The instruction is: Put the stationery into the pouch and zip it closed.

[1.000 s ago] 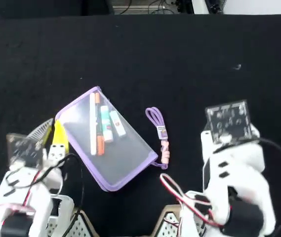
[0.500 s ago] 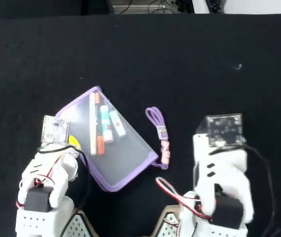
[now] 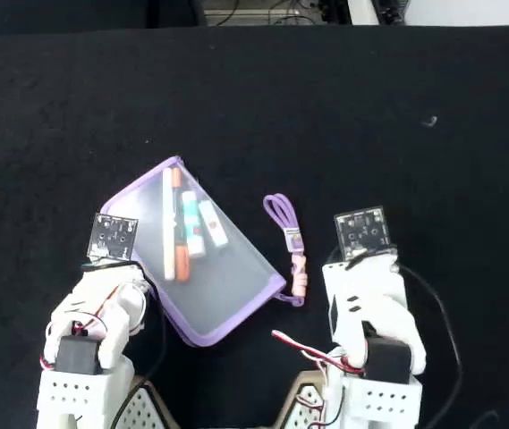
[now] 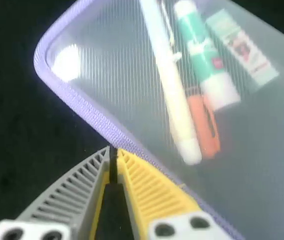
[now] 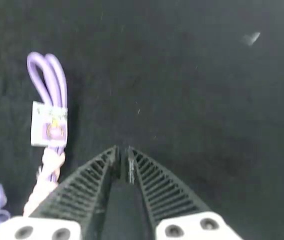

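Stationery [image 3: 181, 234] lies inside the clear pouch [image 3: 227, 286], left of centre on the black tabletop [image 3: 370, 116].
Left claw [image 4: 113, 156], clenched empty, sits at the pouch's near-left edge; right claw [image 5: 122, 154], clenched empty, is right of the purple strap [image 3: 287, 239].

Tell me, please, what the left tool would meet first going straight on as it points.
Probably the pouch: the left tool points at its purple edge, though its height is unclear.

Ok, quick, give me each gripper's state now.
Left gripper: closed, holding nothing.
Right gripper: closed, holding nothing.
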